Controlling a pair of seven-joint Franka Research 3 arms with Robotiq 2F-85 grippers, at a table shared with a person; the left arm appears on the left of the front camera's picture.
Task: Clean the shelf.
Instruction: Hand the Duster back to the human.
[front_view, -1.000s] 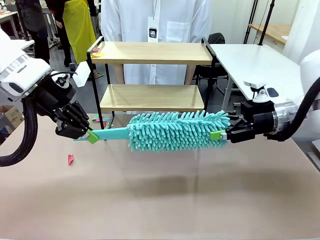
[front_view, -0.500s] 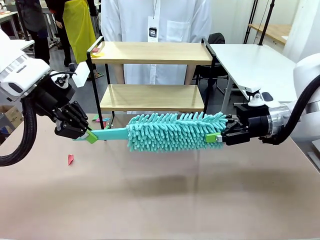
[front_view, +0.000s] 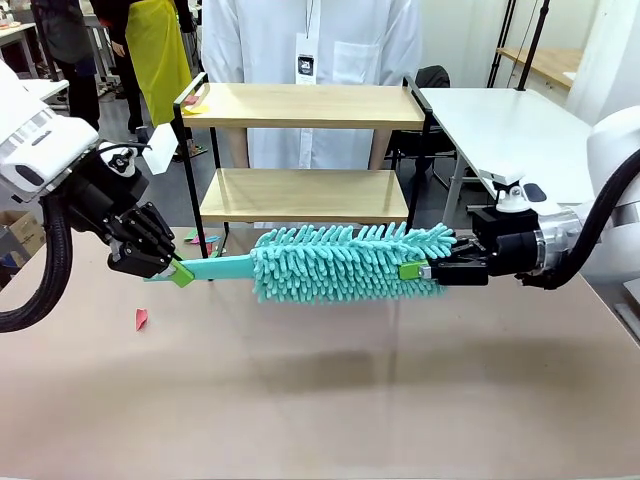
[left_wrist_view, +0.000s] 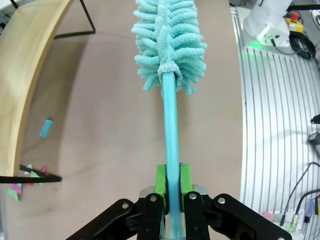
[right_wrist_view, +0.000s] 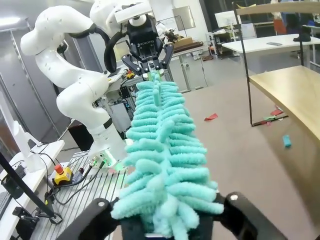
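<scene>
We held the duster (front_view: 345, 263) level before the shelf (front_view: 305, 150): left fingers (left_wrist_view: 172, 186) clamped on its handle (left_wrist_view: 171, 130), right fingers (front_view: 408, 270) pinched on its fluffy tip. That soft tip could slip free; uneven pulling could bend the handle.

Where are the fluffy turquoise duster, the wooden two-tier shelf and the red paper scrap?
Fluffy turquoise microfibre duster (front_view: 335, 263), front view, middle of its shaggy head.
Two-tier light wooden shelf in black metal frame (front_view: 300, 105), front view, bare top board.
Small red paper scrap (front_view: 141, 319), front view, its middle, on the beige tabletop.
</scene>
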